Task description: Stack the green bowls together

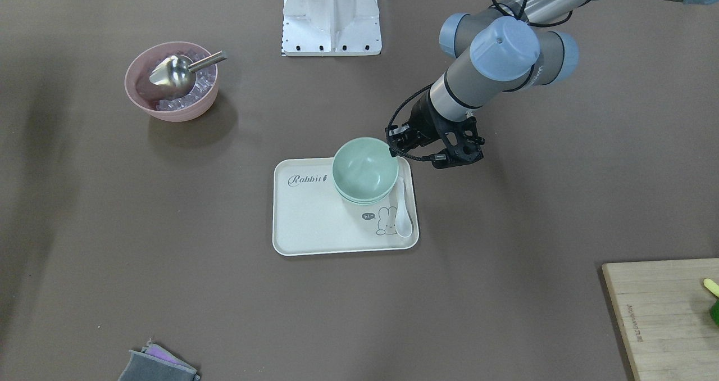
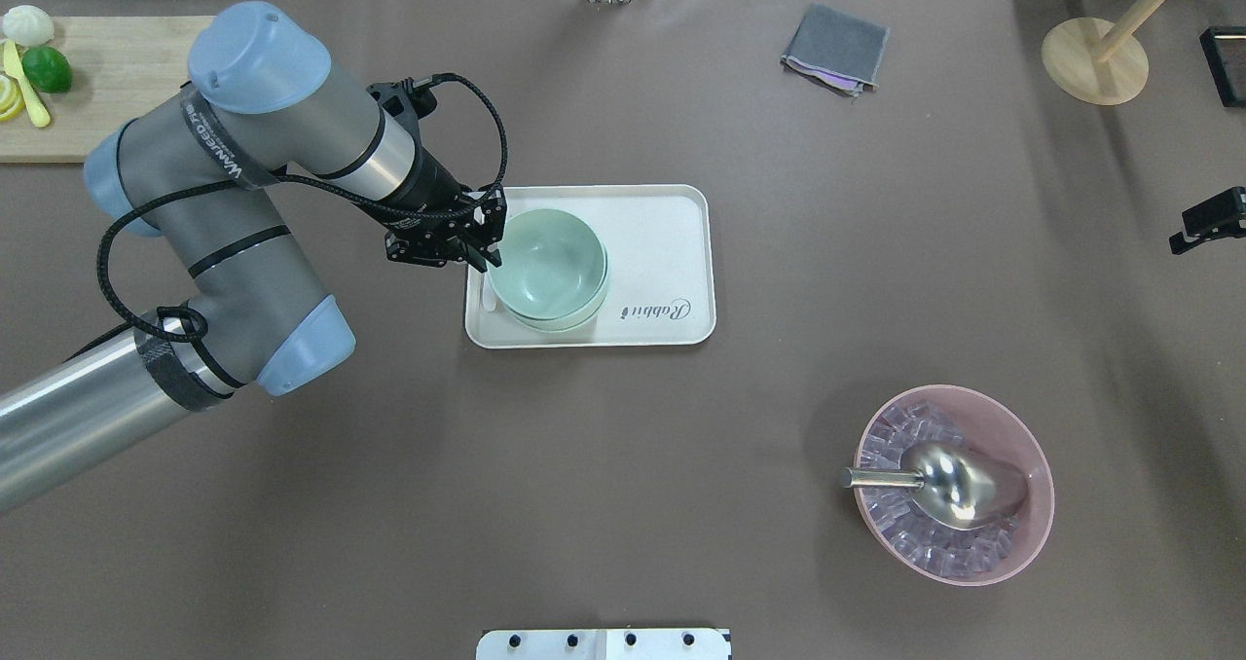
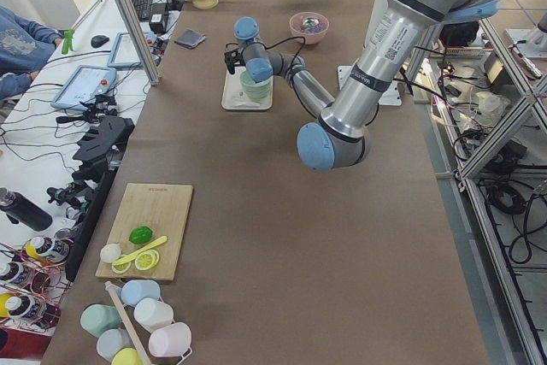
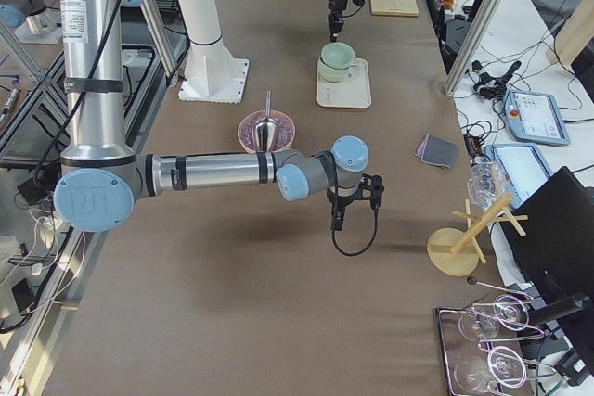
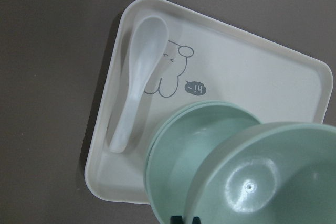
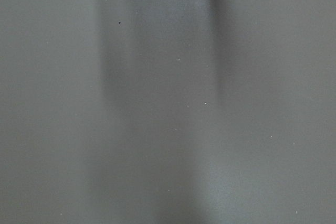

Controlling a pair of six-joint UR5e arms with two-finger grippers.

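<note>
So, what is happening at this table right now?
The left end effector grips the rim of the top green bowl, holding it tilted over two other green bowls nested on the cream tray. A white spoon lies on the tray beside them. The right end effector hangs above the table, far from the tray.

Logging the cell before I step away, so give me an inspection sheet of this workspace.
Surface: brown table cover, no spill seen.
Job's things: green bowls stacked on the tray; top bowl looks tilted, not seated.
Clutter: white spoon on tray; pink bowl with ice and scoop; grey cloth; cutting board.
End effectors: left end effector closed on top bowl's rim; right end effector over bare table, state unclear.
Cables: black cable loops at left wrist.
Surroundings: wooden rack, cups.
</note>
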